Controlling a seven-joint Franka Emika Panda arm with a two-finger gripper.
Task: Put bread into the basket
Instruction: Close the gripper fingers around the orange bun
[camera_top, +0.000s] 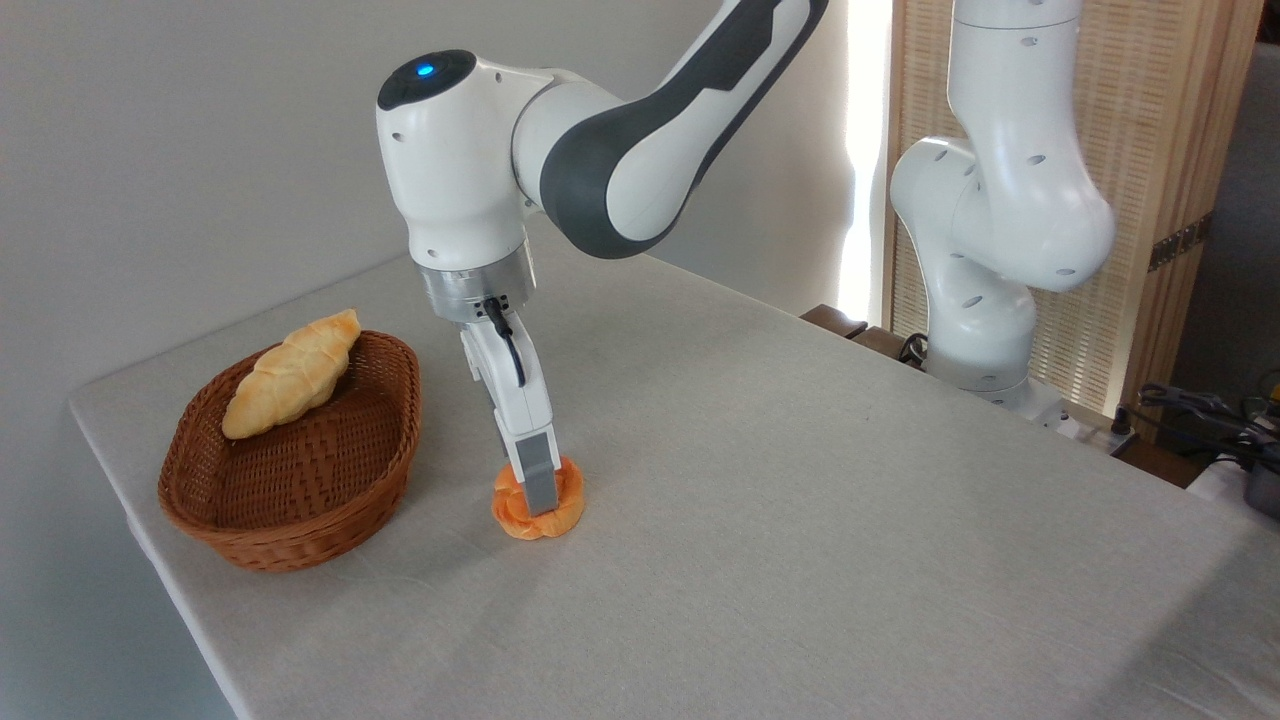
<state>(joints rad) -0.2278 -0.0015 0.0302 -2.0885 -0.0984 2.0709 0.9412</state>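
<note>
A: Bread (520, 515) location?
B: On the desk (800, 520), just right of the basket (290, 520). Long loaf (290, 375) lies inside the basket.
A: Jaws?
B: Down at the bread, near finger (537, 480) in front; grip unclear, can't tell.

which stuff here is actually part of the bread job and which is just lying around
Part of the job:
- orange bun, on the table beside the basket
- wicker basket, the goal
- claw, down at the bun

Just lying about:
- pale braided loaf, leaning on the basket's back rim
- cables at the far right
- wooden screen behind the arm
</note>
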